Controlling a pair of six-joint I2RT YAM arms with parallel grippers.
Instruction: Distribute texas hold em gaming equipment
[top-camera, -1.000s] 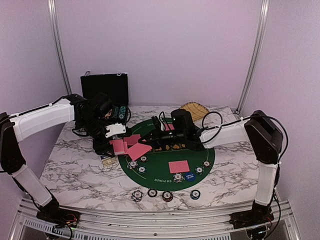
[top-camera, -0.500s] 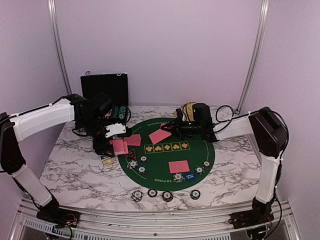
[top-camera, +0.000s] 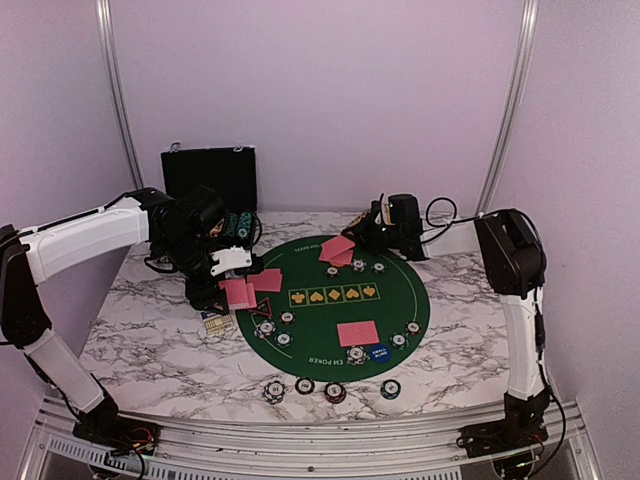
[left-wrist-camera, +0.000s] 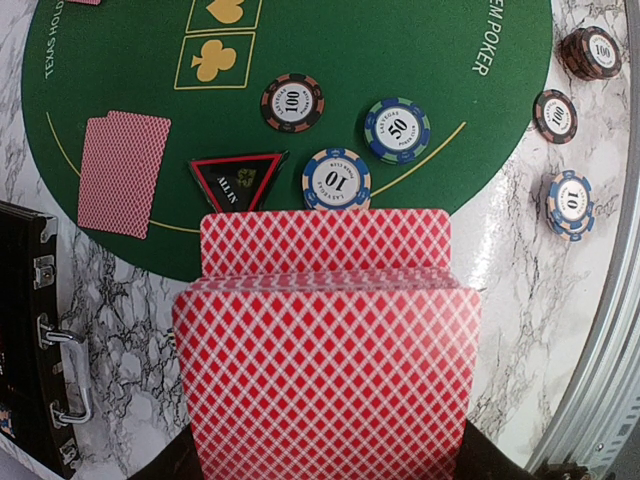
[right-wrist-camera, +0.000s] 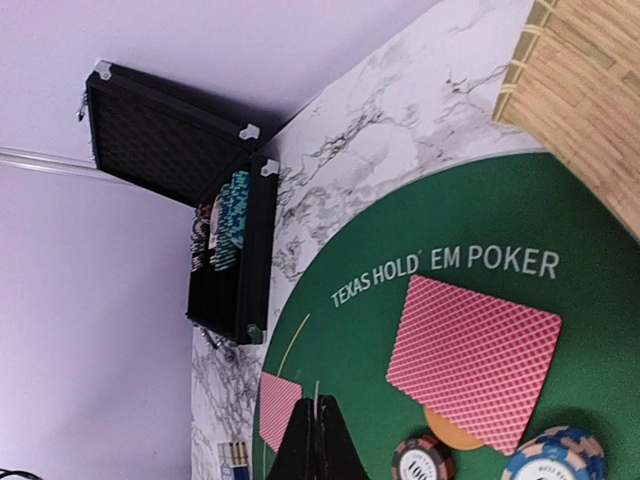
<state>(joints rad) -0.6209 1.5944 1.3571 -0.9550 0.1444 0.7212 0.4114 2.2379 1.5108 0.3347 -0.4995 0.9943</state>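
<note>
A round green poker mat (top-camera: 330, 312) lies on the marble table. My left gripper (top-camera: 228, 280) hovers at the mat's left edge, shut on a deck of red-backed playing cards (left-wrist-camera: 325, 360) that hides its fingertips. Below the deck are a black-red triangular marker (left-wrist-camera: 237, 182) and three striped chips (left-wrist-camera: 337, 180). My right gripper (right-wrist-camera: 318, 432) is at the mat's far side, shut on one card seen edge-on. A card (right-wrist-camera: 472, 345) lies there over an orange button (right-wrist-camera: 452, 432). Another card (top-camera: 358, 333) and a blue button (top-camera: 379, 352) lie at the near side.
A tan woven basket (top-camera: 388, 218) sits just behind the right gripper. An open black case (top-camera: 209, 175) with chip rows stands at the back left. Several chips (top-camera: 305, 386) lie off the mat near the front edge. A small card box (top-camera: 217, 322) lies left of the mat.
My right arm has swung from the deck at the mat's left to the far side by the basket, carrying a card. The left arm and deck have stayed still.
</note>
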